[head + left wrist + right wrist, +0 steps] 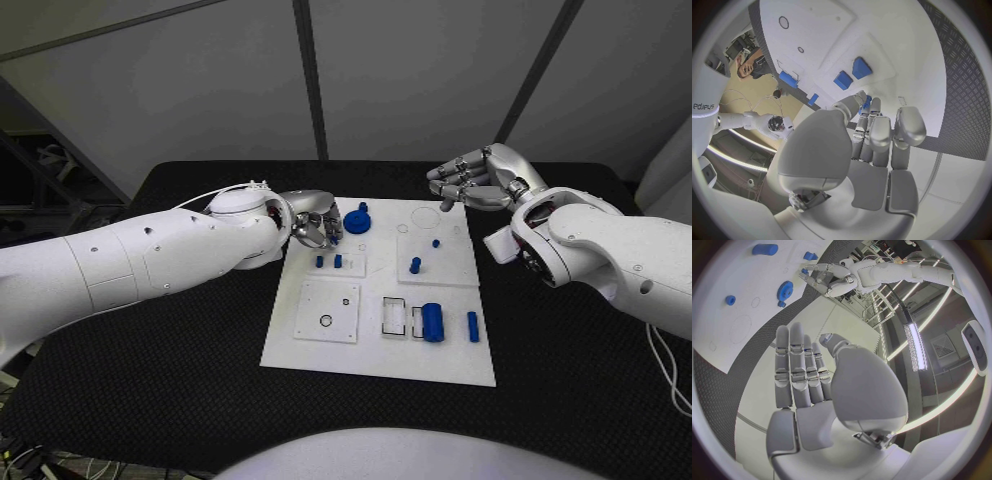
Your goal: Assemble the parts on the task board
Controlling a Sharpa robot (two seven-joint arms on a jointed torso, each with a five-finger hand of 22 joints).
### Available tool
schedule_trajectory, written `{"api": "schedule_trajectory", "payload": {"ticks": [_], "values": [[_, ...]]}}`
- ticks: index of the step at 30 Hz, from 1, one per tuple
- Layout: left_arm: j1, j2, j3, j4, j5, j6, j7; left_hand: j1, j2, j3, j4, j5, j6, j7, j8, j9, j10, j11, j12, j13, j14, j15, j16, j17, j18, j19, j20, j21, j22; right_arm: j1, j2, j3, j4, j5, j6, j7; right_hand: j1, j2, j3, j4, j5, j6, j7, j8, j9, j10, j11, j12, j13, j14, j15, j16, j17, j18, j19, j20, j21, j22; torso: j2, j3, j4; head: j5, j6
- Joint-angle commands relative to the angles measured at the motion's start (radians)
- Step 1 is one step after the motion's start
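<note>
The white task board lies in the middle of the black table. A blue gear sits at its far left corner. My left hand hovers just left of the gear with its fingers partly curled and a small blue peg in them. In the left wrist view a sliver of blue shows between the fingertips. My right hand hangs above the board's far right corner, fingers apart and empty. The gear and my left hand lie beyond the right hand's straight fingers.
Two small blue pegs stand on a raised plate near the left hand. Another peg and a tiny one stand mid-board. A blue cylinder and a thin pin lie at the near right. A square plate lies at the near left.
</note>
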Motion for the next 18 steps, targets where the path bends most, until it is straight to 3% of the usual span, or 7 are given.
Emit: {"api": "schedule_trajectory", "payload": {"ticks": [1,18], "values": [[0.001,0.0,0.0,0.0,0.002,0.021,-0.017,-0.016,-0.005,-0.001,0.01,-0.003,-0.022,-0.003,-0.015,-0.006,-0.013,0.001,-0.013,-0.003,-0.003,0.008,0.0,-0.005,-0.035,0.0,0.007,-0.005,0.069,0.002,0.0,0.0,0.001,-0.002,0.006,0.007,0.0,-0.001,0.004,0.0,0.006,-0.003,-0.001,-0.001,0.001,-0.005,0.0,-0.002,-0.001,0.002,-0.001,-0.004,-0.001,0.011,0.0,0.002,-0.002,0.001,0.0,-0.0005,0.0004,0.0,0.001],[0.0,-0.013,0.0,0.004,0.002,-0.001,-0.022,-0.027,-0.018,-0.011,0.02,-0.001,-0.067,-0.011,-0.039,-0.025,-0.04,0.014,-0.05,-0.006,-0.01,0.019,-0.006,-0.026,-0.032,-0.005,0.016,-0.027,0.063,0.002,0.0,0.0,-0.003,-0.019,0.015,-0.005,0.003,-0.002,0.005,-0.004,0.007,-0.003,-0.001,-0.001,0.001,-0.006,0.0,-0.003,-0.001,0.002,-0.002,-0.005,-0.002,0.011,-0.001,0.001,-0.001,0.002,0.001,-0.001,0.0007,0.001,0.003]]}}
